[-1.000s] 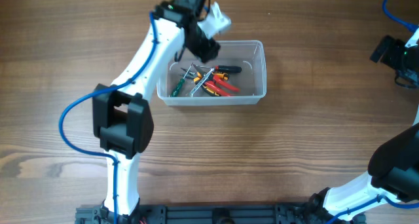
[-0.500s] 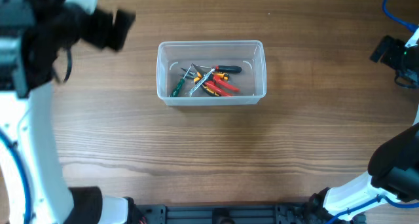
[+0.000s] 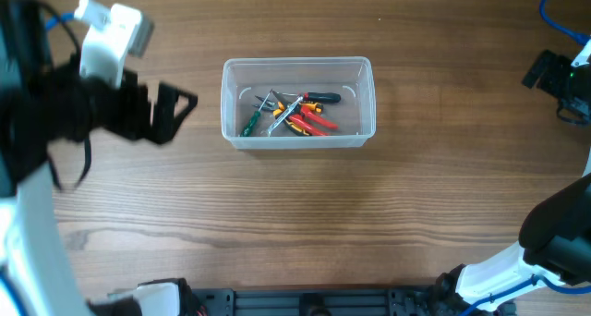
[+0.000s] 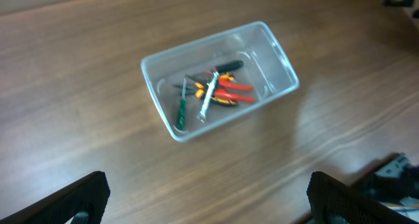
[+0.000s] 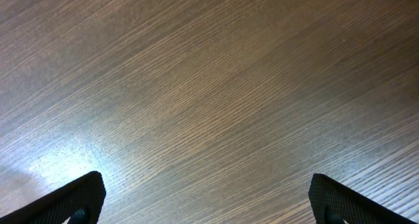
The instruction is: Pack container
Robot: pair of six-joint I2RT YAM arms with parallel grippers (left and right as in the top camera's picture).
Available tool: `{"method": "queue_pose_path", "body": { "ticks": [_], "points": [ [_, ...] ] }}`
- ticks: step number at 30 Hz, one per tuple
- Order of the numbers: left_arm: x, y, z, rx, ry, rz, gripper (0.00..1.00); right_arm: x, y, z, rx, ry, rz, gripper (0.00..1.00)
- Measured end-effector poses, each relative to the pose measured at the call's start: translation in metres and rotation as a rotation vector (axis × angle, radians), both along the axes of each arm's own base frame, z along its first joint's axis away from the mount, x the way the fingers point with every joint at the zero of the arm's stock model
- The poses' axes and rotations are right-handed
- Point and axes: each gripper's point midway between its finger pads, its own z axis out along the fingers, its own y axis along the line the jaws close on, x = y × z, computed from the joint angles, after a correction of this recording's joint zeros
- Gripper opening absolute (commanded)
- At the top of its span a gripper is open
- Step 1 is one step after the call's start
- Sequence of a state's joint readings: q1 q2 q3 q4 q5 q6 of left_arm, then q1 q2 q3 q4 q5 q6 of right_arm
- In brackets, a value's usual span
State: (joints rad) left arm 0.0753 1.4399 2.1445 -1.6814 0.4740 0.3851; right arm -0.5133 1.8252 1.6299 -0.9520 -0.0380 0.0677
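The clear plastic container (image 3: pixel 297 62) stands at the table's middle back and holds several hand tools (image 3: pixel 295 113): a green-handled screwdriver, red and orange pliers, and a black-handled tool. My left gripper (image 3: pixel 180 117) is open and empty, raised high to the left of the container. In the left wrist view the container (image 4: pixel 204 40) and its tools (image 4: pixel 213 90) lie well ahead of the open fingers (image 4: pixel 209 201). My right gripper (image 3: pixel 547 73) is at the far right edge; the right wrist view shows its fingers (image 5: pixel 209 198) wide open over bare wood.
The wooden table (image 3: pixel 305 214) surrounds the container. The right arm's base (image 3: pixel 545 251) is at the front right, with a blue cable (image 3: pixel 554 2) at the back right corner.
My left arm has pulled away from above the container's back left corner, swung far left and risen towards the camera. The container, the tools and the right arm have not moved.
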Motion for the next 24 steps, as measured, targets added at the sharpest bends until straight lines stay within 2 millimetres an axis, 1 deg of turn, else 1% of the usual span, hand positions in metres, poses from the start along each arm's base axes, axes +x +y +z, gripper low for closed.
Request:
{"method": "queue_pose_path", "body": {
  "ticks": [2, 6, 10, 14, 18, 21, 24],
  "points": [
    [-0.025, -0.002, 0.001, -0.007, -0.014, 0.006, 1.00, 0.000, 0.000, 0.000, 0.000, 0.000, 0.000, 1.00],
    [-0.073, -0.007, -0.008, -0.033, -0.041, 0.036, 1.00, 0.000, 0.000, 0.000, 0.000, 0.000, 0.000, 1.00],
    [-0.108, -0.009, -0.012, -0.066, -0.113, 0.080, 1.00, 0.000, 0.000, 0.000, 0.000, 0.000, 0.000, 1.00],
    [-0.145, -0.012, -0.007, -0.102, -0.206, 0.115, 1.00, 0.000, 0.000, 0.000, 0.000, 0.000, 0.000, 1.00],
    [-0.171, -0.015, 0.000, -0.140, -0.274, 0.142, 1.00, 0.000, 0.000, 0.000, 0.000, 0.000, 0.000, 1.00],
    [-0.182, -0.016, 0.001, -0.155, -0.299, 0.152, 1.00, 0.000, 0.000, 0.000, 0.000, 0.000, 0.000, 1.00],
    [-0.190, -0.017, -0.001, -0.162, -0.294, 0.157, 1.00, 0.000, 0.000, 0.000, 0.000, 0.000, 0.000, 1.00]
  ]
}}
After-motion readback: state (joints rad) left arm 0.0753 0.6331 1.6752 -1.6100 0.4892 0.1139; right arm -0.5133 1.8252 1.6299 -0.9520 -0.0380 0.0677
